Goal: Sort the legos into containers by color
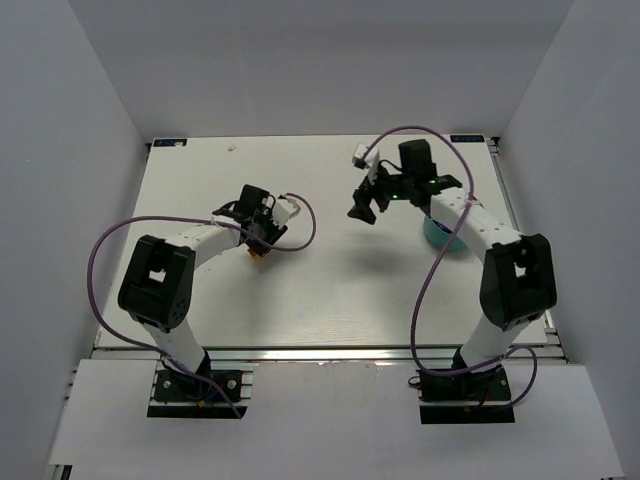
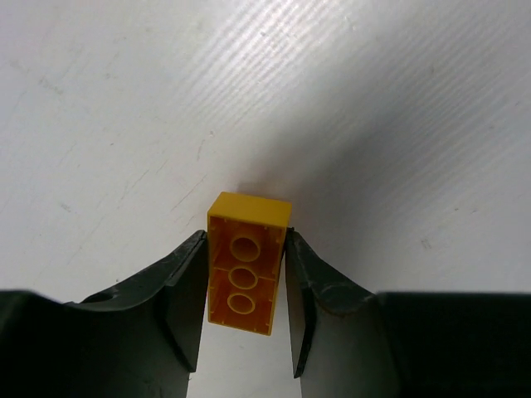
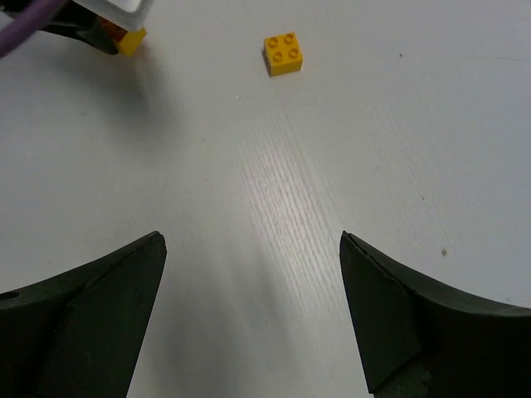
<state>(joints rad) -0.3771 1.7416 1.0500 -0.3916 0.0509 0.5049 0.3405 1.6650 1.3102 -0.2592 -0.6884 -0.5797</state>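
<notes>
A yellow lego brick (image 2: 247, 265) sits between the fingers of my left gripper (image 2: 246, 234), its hollow underside facing the wrist camera. Both pads press against its long sides, so the gripper is shut on it. From above, the left gripper (image 1: 262, 243) is low over the table left of centre, with the brick (image 1: 260, 256) showing just under it. My right gripper (image 3: 253, 240) hangs open above bare table with nothing between its fingers; from above this gripper (image 1: 365, 205) is right of centre. A small square yellow lego (image 3: 283, 52) lies on the table ahead of it. The teal container (image 1: 438, 236) is mostly hidden under the right arm.
White walls close in the table on the left, back and right. Purple cables loop from both arms over the table. A small white camera (image 1: 359, 154) sits on the right wrist.
</notes>
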